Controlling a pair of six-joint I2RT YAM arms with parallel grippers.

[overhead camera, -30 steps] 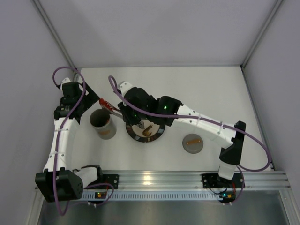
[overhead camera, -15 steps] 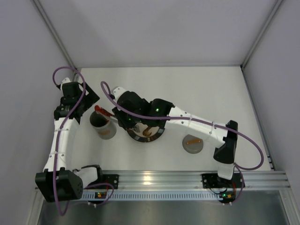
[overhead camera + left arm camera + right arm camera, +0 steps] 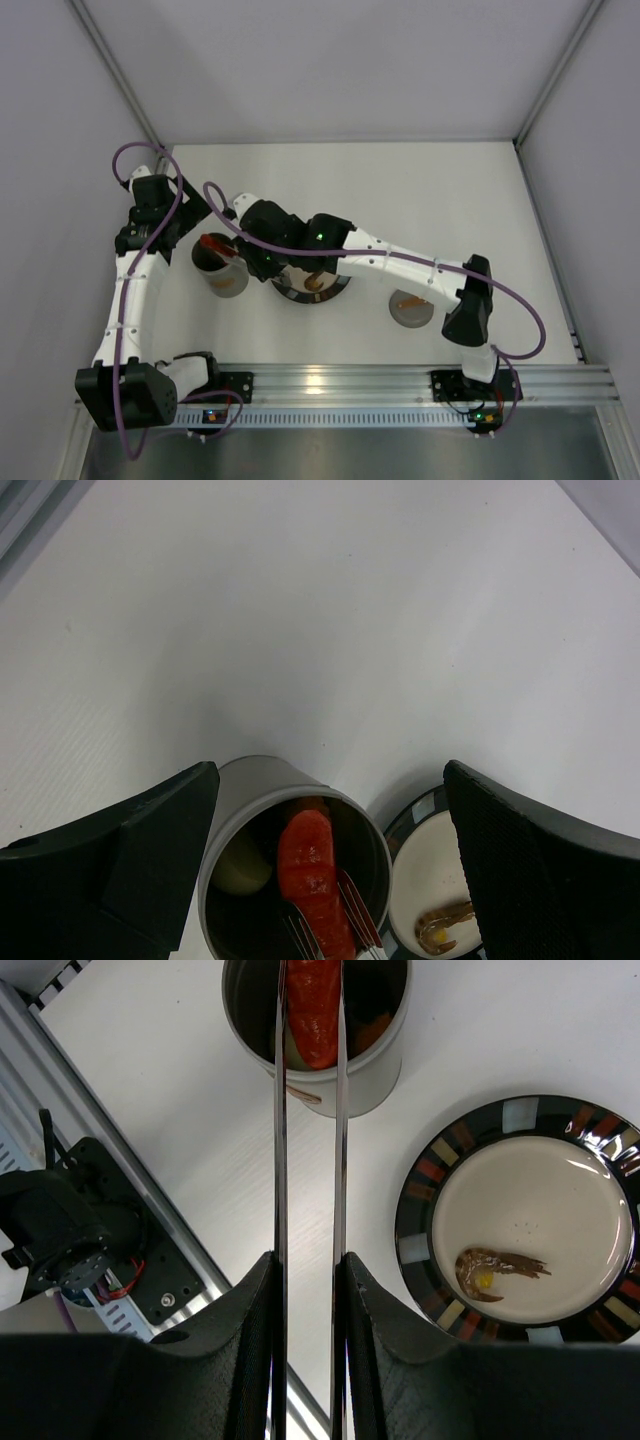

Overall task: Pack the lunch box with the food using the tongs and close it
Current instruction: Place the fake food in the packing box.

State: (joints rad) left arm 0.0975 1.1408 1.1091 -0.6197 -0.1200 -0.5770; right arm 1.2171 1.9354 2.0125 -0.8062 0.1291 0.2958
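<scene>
The grey lunch box [image 3: 228, 282] stands open, left of the plate. My right gripper [image 3: 308, 1260] is shut on the tongs [image 3: 279, 1110], whose two slim arms reach over the can's mouth. Their tips flank a red sausage [image 3: 310, 865], which sits partly inside the lunch box [image 3: 250, 790]. A pale lump [image 3: 240, 868] and an orange piece [image 3: 372, 1030] lie deeper inside. One brown piece of food [image 3: 495, 1268] rests on the plate [image 3: 415, 1250]. My left gripper [image 3: 330, 770] hangs open just above and behind the can, touching nothing. The lid [image 3: 410, 308] with its orange-brown handle lies right of the plate.
The black-rimmed plate [image 3: 340, 288] sits directly right of the lunch box. The left arm's base [image 3: 70, 1230] and the aluminium rail [image 3: 330, 380] run along the near edge. Grey walls close in the table on the left, back and right.
My right arm has moved slightly left and down, lowering the sausage in the tongs at the lunch box's mouth. The left arm has stayed put.
</scene>
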